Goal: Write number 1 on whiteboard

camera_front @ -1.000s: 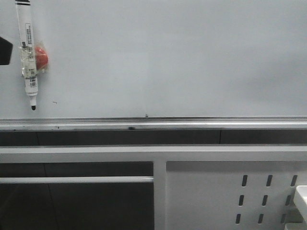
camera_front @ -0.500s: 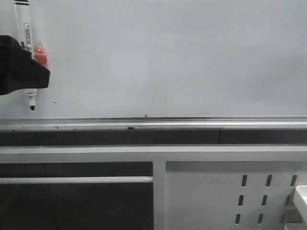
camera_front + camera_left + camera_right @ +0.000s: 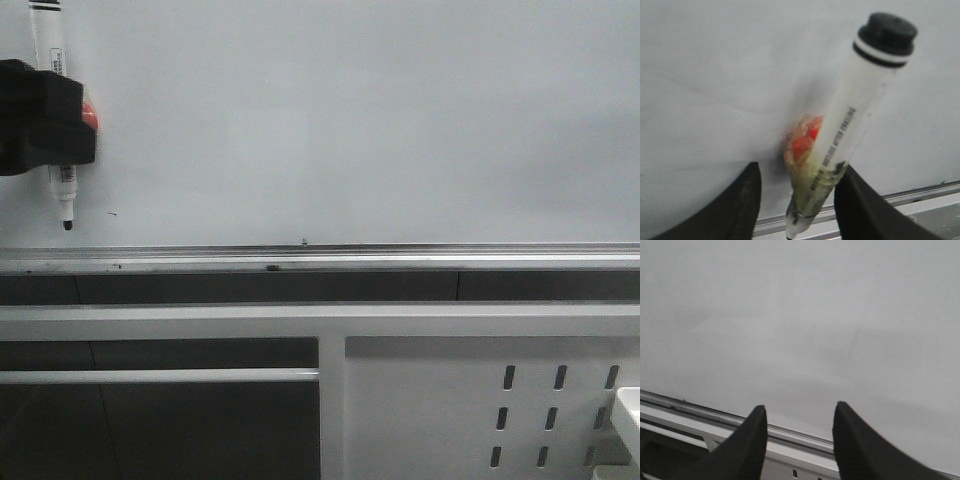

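Left gripper [image 3: 45, 125] around marker [image 3: 66, 195], whiteboard [image 3: 350, 120] edge

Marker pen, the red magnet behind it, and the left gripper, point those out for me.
Marker pen [image 3: 847, 135]: left wrist view, on its white printed barrel.
Red magnet [image 3: 802, 144]: left wrist view, on the red patch under the clear tape.
Left gripper [image 3: 797, 197]: left wrist view, midway between its dark fingertips.

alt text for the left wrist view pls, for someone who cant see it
A white marker pen with a black cap hangs tip down against a pale grey-white glossy whiteboard, held by a red blob under clear tape. The left claw is open, its two black fingers on either side of the pen's lower end.
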Controlling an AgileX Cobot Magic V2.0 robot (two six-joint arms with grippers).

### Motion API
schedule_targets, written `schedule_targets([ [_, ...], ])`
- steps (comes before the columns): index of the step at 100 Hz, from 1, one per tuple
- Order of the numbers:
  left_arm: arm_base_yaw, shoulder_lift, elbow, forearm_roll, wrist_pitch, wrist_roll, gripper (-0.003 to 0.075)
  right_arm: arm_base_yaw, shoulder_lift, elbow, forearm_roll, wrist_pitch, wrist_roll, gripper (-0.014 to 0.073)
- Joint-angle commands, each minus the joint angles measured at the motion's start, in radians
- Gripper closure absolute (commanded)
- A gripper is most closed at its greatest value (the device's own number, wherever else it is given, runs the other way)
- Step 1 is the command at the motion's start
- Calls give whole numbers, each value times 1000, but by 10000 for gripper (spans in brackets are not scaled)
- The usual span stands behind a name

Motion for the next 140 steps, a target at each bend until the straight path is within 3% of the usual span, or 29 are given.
schedule_targets([
  [1, -7, 2, -32, 7, -50, -11, 522, -6, 12, -38, -11, -84, -12, 320],
  [23, -7, 16, -32, 20, 5, -11, 741, -6, 12, -38, -11, -84, -12, 320],
  [36, -7, -13, -37, 93, 105, -11, 740, -6, 12, -40, -3, -84, -12, 320],
  [50, -46, -85, -98, 367, 348, -11, 740, 61, 15, -96, 27, -24, -72, 320],
  [67, -198, -140, -201, 674, 516, -9, 740, 294, 108, -207, 222, 50, -334, 320],
  [88, -331, -143, -289, 904, 637, -9, 740, 605, 309, -366, 200, 116, -359, 312],
  [108, -379, -143, -291, 962, 644, -9, 740, 697, 453, -454, 158, 97, -359, 209],
  [140, -382, -143, -291, 965, 644, -9, 740, 703, 578, -502, 174, 43, -359, 201],
])
